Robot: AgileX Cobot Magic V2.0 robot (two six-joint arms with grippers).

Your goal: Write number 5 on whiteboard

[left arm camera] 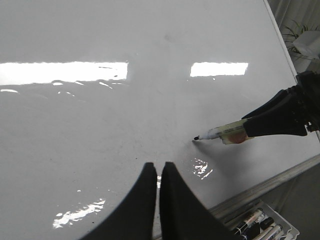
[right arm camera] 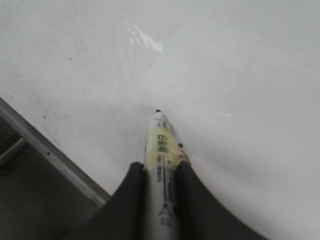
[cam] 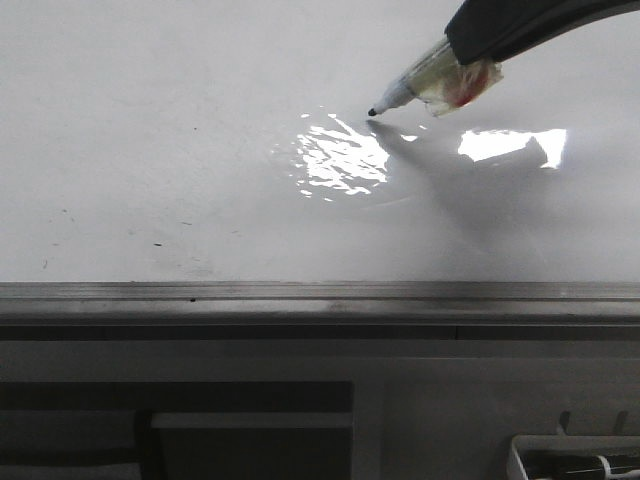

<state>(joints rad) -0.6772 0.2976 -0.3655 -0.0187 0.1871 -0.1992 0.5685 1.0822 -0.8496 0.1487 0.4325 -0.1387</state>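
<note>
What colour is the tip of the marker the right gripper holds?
Black. The marker tip shows best in the left wrist view, dark against the whiteboard.

The whiteboard (cam: 150, 150) fills the far part of the front view, with its edge rail (cam: 320, 295) running along its near side. A marker (cam: 425, 85) held in the right gripper (right arm camera: 160, 175) comes in from two o'clock, its tip at the board just beyond a glare patch. A tray of markers (left arm camera: 260, 222) lies below the rail, at five o'clock.
</note>
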